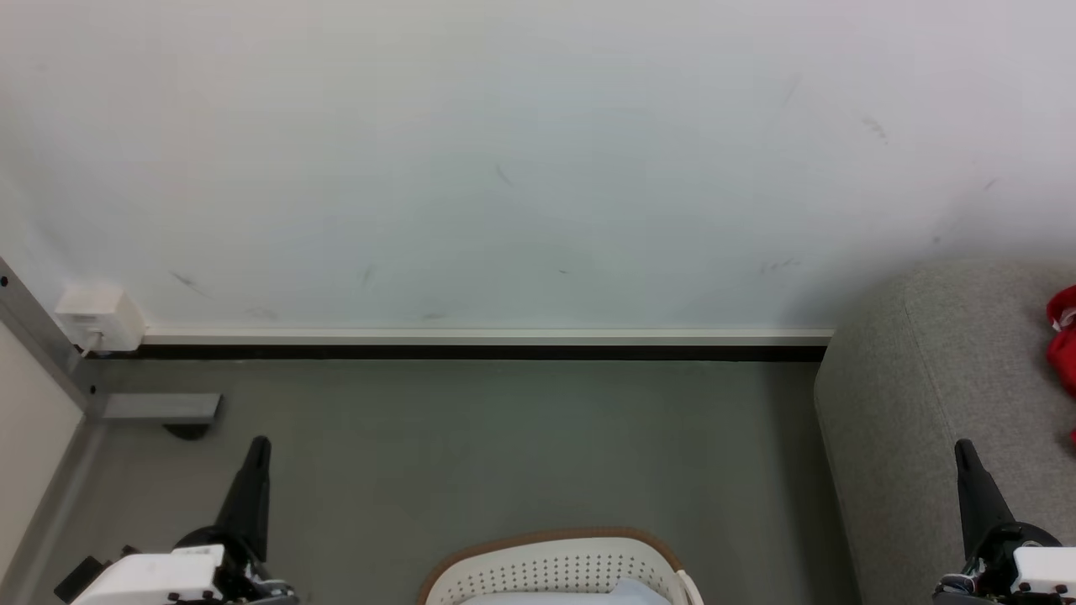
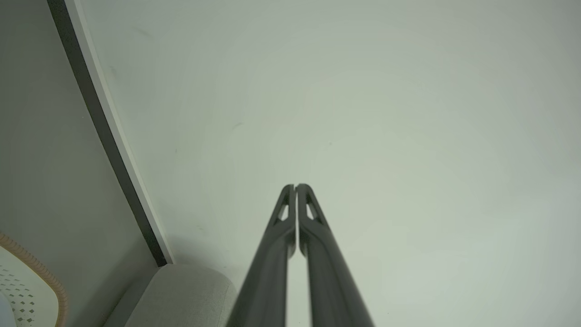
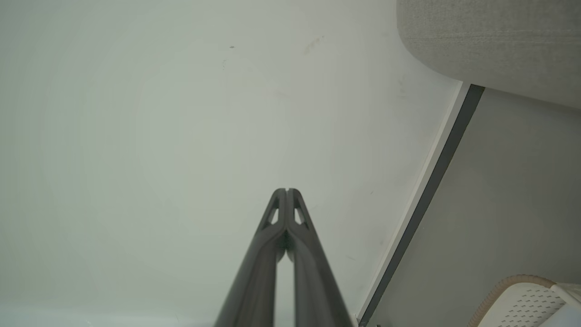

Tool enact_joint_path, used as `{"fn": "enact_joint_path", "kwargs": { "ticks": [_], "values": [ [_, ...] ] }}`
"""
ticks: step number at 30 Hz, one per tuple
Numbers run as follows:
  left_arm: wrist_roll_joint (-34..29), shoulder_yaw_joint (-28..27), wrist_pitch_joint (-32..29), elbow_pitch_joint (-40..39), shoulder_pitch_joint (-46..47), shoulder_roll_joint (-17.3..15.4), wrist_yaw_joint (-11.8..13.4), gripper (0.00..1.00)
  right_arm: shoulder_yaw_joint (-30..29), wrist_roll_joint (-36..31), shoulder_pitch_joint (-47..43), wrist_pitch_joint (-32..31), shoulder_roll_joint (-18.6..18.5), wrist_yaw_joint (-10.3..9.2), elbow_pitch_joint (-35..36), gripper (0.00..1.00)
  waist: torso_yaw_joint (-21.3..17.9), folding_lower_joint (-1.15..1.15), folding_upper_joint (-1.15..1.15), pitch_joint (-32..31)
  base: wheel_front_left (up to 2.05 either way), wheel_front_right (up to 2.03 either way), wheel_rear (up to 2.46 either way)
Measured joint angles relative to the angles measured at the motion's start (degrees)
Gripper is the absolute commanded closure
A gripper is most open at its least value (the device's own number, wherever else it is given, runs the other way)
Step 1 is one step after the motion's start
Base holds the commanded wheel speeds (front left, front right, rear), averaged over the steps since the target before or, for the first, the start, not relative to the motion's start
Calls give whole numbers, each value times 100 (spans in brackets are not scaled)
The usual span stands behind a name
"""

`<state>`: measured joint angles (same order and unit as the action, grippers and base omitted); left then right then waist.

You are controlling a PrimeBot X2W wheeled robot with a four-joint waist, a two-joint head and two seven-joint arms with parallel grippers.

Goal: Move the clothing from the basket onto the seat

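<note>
Between picks: L end effector [image 1: 259, 445] & R end effector [image 1: 964, 449] shut, empty; clothing [image 1: 1064, 340] on seat [image 1: 925, 378], right edge; next prob. open, reach into basket [image 1: 546, 538], bottom centre.

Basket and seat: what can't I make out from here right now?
- Inside of the basket: the head view's bottom edge cuts it off; the wrist views crop it too.
- Red clothing on the seat: the head view's right edge cuts it; piece count unclear.

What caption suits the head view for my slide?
Idle pose: left gripper and right gripper shut, empty; basket on floor; red clothing on seat.
</note>
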<state>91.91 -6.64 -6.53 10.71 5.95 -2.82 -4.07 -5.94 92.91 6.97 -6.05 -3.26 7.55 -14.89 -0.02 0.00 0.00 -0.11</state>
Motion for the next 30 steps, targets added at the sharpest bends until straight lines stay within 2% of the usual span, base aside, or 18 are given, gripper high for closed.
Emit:
{"fn": "enact_joint_path", "kwargs": {
  "ticks": [30],
  "values": [
    [0, 0, 0, 0, 1, 1, 0, 100, 27, 29, 1, 8, -29, 0, 2, 100, 1, 0, 0, 0, 0, 0, 0]
  ]
}}
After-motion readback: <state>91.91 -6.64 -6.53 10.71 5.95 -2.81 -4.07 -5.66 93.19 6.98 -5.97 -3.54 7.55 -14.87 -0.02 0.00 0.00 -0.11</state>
